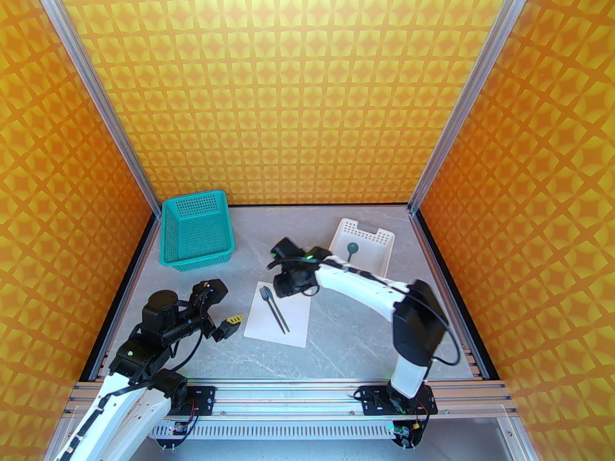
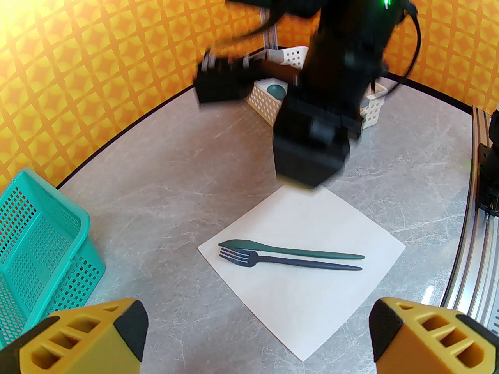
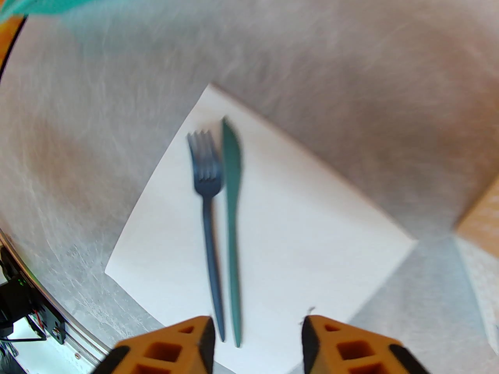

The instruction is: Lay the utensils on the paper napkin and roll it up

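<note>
White paper napkin lies mid-worktop, fork and knife side by side on it; the spoon sits in a perforated tray toward the far right corner. Both left claw and right claw gape, empty.

White arm shells, black joints, yellow black-padded fingers.
</note>
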{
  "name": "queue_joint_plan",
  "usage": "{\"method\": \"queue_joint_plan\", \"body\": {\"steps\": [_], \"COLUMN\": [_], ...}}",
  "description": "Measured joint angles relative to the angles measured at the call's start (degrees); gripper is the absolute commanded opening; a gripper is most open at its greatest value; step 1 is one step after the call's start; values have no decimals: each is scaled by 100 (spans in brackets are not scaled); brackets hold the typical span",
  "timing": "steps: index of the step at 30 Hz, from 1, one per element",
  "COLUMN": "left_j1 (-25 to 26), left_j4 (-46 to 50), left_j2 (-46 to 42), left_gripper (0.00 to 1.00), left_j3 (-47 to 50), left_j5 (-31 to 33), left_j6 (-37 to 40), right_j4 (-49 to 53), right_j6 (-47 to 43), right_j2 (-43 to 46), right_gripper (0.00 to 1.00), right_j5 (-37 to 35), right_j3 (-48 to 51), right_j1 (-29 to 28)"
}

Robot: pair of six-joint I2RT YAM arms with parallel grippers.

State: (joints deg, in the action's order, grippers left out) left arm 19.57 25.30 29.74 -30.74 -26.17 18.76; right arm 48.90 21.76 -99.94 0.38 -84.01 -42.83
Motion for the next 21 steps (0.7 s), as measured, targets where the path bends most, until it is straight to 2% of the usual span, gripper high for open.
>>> {"method": "queue_joint_plan", "body": {"steps": [9, 21], "left_j1": [0, 0], "left_j4": [2, 4], "left_j2": [-17, -17], "left_gripper": [99, 99], "left_j3": [2, 2], "left_j5": [0, 0], "left_j6": [2, 24], "right_j4": [61, 146], "right_j6": [-35, -219], "right_j2": [931, 973], "right_gripper": [54, 59], "right_j5": [-46, -31], "right_j3": [297, 450], "right_j1": [1325, 2774]}}
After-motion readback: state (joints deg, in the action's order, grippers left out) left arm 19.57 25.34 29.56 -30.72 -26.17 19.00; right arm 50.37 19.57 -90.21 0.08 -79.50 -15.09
